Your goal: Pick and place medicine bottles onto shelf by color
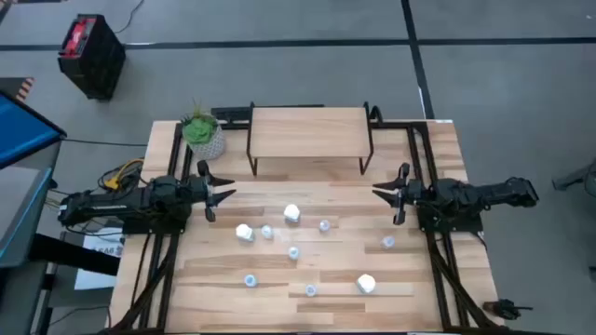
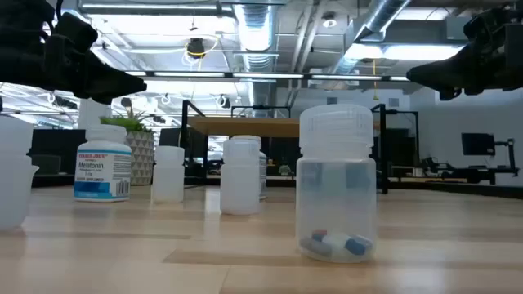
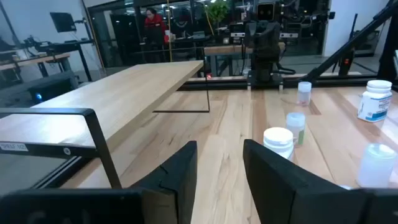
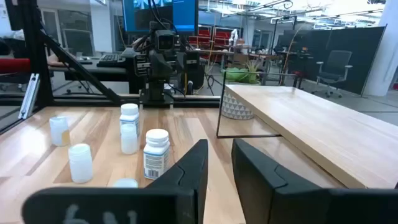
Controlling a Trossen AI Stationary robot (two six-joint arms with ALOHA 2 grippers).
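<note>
The light-wood shelf (image 1: pixel 307 130) stands on black legs at the far middle of the table, with nothing on it. Three opaque white bottles (image 1: pixel 291 214) (image 1: pixel 244 233) (image 1: pixel 366 283) and several small translucent bottles (image 1: pixel 324 225) (image 1: pixel 293 252) stand upright on their bases, scattered on the table in front of it. In the low view the nearest translucent bottle (image 2: pixel 337 184) holds blue pills. My left gripper (image 1: pixel 228 193) is open and empty at the table's left. My right gripper (image 1: pixel 377 193) is open and empty at the right. Both hover level, facing each other, clear of the bottles.
A green plant in a white pot (image 1: pixel 203 135) stands left of the shelf. Black frame rails (image 1: pixel 424 149) run along the table's sides behind the shelf. Bare wood lies between the shelf's front edge and the bottles.
</note>
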